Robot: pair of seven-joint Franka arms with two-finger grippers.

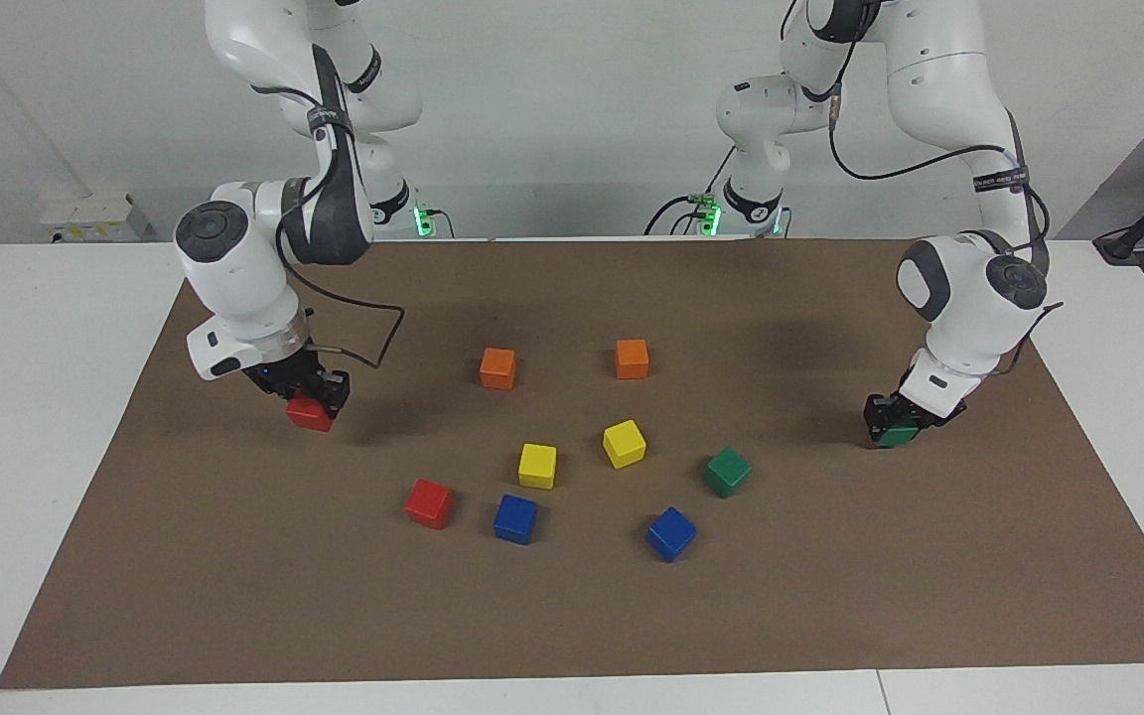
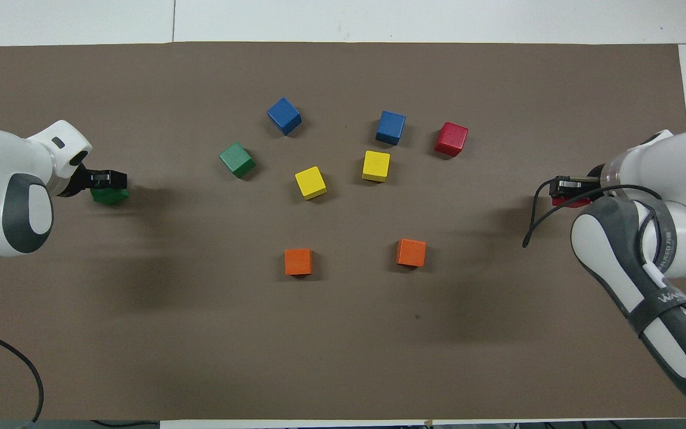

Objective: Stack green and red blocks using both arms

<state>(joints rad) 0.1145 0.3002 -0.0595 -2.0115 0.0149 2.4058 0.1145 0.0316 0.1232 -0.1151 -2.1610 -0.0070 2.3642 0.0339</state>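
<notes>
A brown mat covers the white table [image 1: 66, 417]. The left pincer [image 1: 896, 429] is opening around one green block [image 1: 896, 435] low over the mat at its arm's end. The right pincer [image 1: 314, 394] grips a red block [image 1: 310, 413] over its own end. The second green block [image 1: 728, 472] and second red block [image 1: 429, 502] lie mid-mat among the other cubes. Judged step: setting down bases; next, fetch each matching block and align it squarely on top.

Centre cluster: eight cubes sit apart on the brown mat [image 1: 830, 596], from the orange cubes [image 1: 498, 367] to the blue cubes [image 1: 670, 533].
Gaps: open lanes between all cubes.
Lower frame, facing view: bare mat.
Mat ends: right gripper [image 1: 312, 395], left gripper [image 1: 898, 422].
</notes>
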